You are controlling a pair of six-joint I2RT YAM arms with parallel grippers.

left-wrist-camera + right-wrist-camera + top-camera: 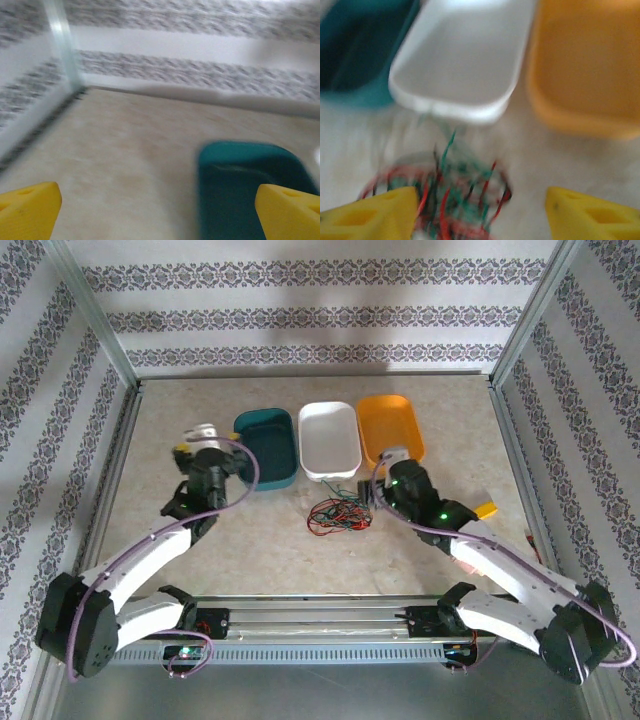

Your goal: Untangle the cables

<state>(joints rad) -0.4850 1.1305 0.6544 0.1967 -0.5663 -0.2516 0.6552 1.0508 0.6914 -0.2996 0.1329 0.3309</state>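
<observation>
Right wrist view: right gripper (479, 212) astride the cables (452, 200).
Its fingers stood apart, gripping nothing; left gripper (157, 207) stood wide. Cables looked light, limp, snag-prone; 1 outer loop offered the best hold.

Teal tray (268, 448), white tray (330, 438), orange tray (390, 428), red, green, seemingly black cables (340, 513)

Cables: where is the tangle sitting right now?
Top view: the cables lie mid-table, just on the near side of the white tray, beside the right gripper.
</observation>
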